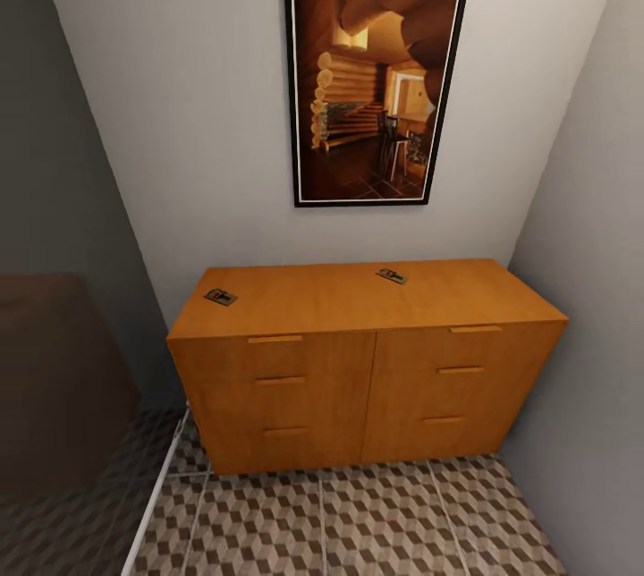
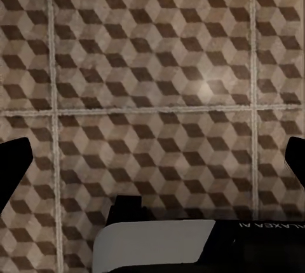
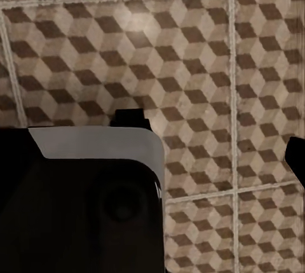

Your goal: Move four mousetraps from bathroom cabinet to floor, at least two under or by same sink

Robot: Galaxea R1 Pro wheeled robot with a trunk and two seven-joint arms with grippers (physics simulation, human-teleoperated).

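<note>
The orange-brown cabinet [image 1: 358, 379] stands against the back wall straight ahead, its drawers shut. Two mousetraps lie on its top, one near the left end [image 1: 220, 297] and one right of the middle toward the back [image 1: 391, 275]. The cube-patterned bathroom floor [image 1: 358, 522] spreads in front of it. In the left wrist view my left gripper [image 2: 152, 165] hangs open over bare tiles [image 2: 152, 63], a dark fingertip [image 2: 14, 165] at each side. My right gripper [image 3: 152, 158] is open over tiles [image 3: 190, 44] too, one fingertip [image 3: 296, 158] showing. The sink is out of view.
A framed picture [image 1: 376, 71] hangs above the cabinet. Grey walls close in at the right [image 1: 590, 290] and left. A dark brown block [image 1: 54, 379] sits at the left, beyond a white floor strip [image 1: 156, 495]. My own white-and-black body [image 3: 95, 158] shows below the wrists.
</note>
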